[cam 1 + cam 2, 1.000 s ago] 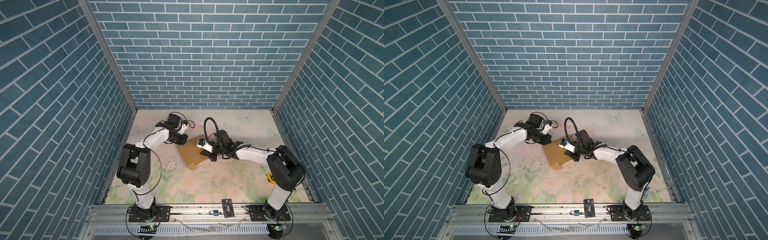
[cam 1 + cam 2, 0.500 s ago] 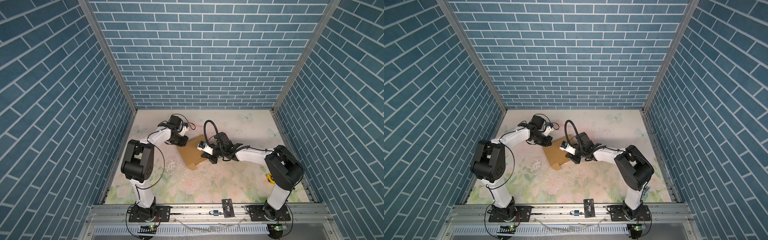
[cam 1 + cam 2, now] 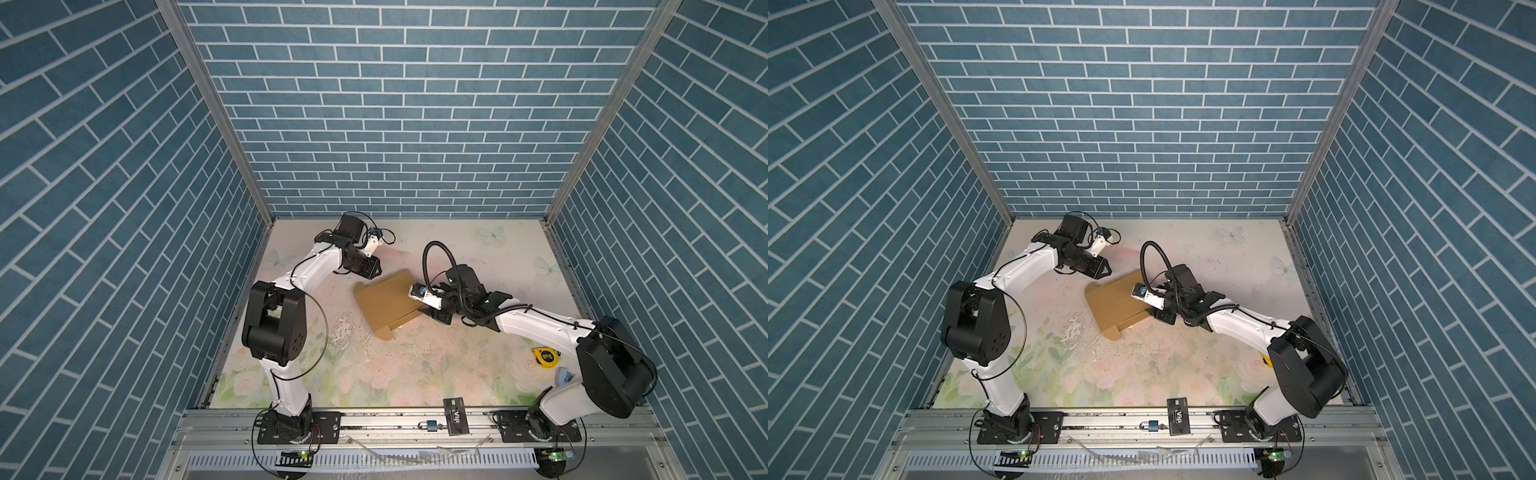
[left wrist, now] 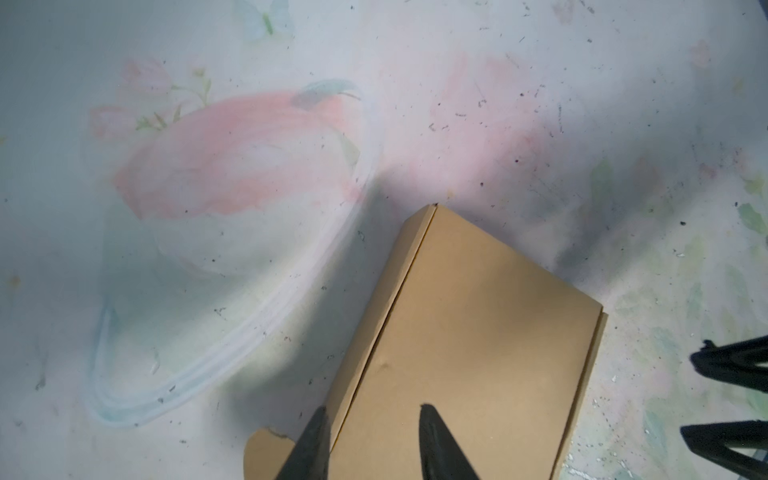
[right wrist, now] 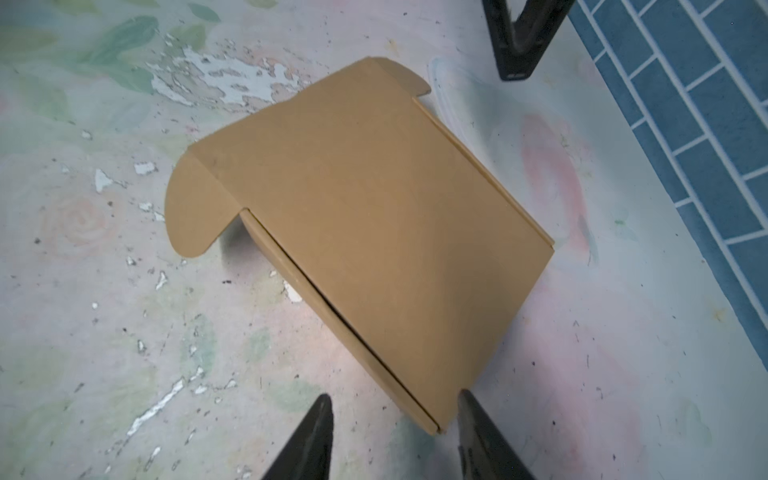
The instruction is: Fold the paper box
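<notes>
Floral tabletop [image 3: 436, 374] inside blue brick walls [image 3: 374, 124]. Left gripper [image 4: 372, 407] parted, empty, over edge of paper box [image 3: 384, 301]. Box mid-table, lid [image 5: 374, 208] down (rounded tabs [image 5: 195, 208] sticking out, untucked). Right gripper [image 5: 393, 395] parted, empty, straddling near corner. Risk: lid springing up; box skidding under a sideways nudge.

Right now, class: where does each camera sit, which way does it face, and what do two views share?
Both top views: high above the arm bases, looking down; whole left arm, right arm, paper box.
Left wrist: on left arm, facing down at box; left pincer tips.
Right wrist: on right arm, facing box; right pincer tips.
Shared: every view shows the box.
</notes>
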`<state>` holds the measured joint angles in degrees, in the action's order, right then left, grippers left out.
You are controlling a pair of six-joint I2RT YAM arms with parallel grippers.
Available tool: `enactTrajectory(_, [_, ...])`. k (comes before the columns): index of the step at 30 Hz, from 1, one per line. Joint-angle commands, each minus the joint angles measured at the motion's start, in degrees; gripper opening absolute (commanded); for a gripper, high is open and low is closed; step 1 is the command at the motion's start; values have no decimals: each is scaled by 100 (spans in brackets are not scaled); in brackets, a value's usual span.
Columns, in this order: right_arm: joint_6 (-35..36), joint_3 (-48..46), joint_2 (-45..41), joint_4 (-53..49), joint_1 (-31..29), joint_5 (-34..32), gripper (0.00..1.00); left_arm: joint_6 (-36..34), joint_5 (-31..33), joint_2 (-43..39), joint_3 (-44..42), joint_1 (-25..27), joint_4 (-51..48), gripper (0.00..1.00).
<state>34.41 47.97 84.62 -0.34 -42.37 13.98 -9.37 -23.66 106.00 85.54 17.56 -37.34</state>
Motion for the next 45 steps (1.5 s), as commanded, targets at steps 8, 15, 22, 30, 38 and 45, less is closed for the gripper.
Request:
enactTrajectory(8, [890,-701,-605,544,-8,-1102,66,-205,-202,555,409,50,-169,58])
enactTrajectory(15, [878,-1167,-698,949,-8,-1143,83,-389,-233,938,692,85,-365,59])
enactTrajectory(22, [1014,-1368,-625,1285,-25,-1213,84,-532,-405,1249,911,97,-541,58])
enactTrajectory(30, [1030,-1338,-457,1350,-131,-1222,85,-546,-428,1371,1045,68,-626,50])
enactTrajectory(38, [1145,-1347,-466,1341,-270,-1334,85,-471,-502,1616,1228,2,-707,43])
enactTrajectory(45, [1375,-1497,-372,1831,-369,-1515,83,-420,-628,1849,1404,-28,-834,36])
